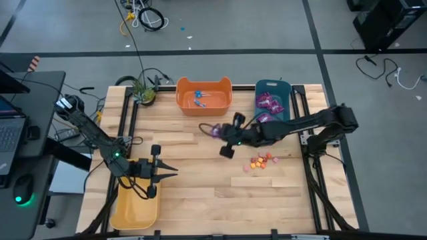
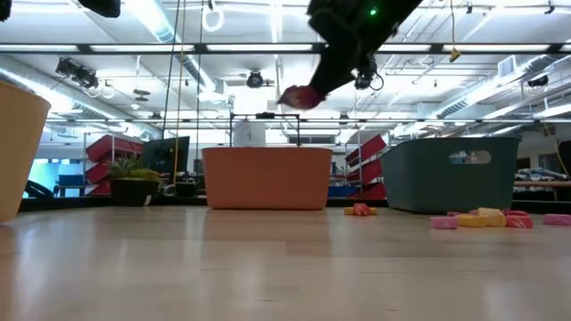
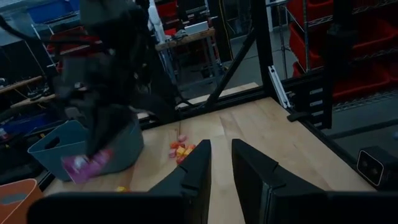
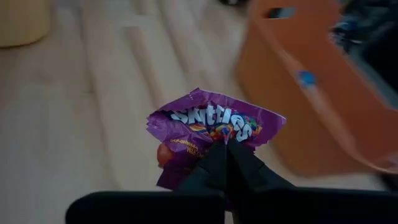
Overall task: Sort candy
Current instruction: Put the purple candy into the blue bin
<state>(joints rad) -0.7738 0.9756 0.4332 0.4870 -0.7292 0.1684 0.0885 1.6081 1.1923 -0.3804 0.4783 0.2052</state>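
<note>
Above pale wood table (warehouse shelving behind), right jaws grip purple packet.

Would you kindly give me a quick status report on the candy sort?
Right gripper shut on purple packet, lifted mid-table. Left gripper open, waiting by yellow bin. Small pieces loose on table. Nothing in the way.

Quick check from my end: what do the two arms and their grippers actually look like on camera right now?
Both arms are dark, near-black jointed links. The left arm shows a small green light near its wrist, and the left gripper ends in two slim pointed fingers; in its wrist view the fingers look like flat black wedges. The right arm is equally dark, and the right gripper has two tapering black fingers.
</note>
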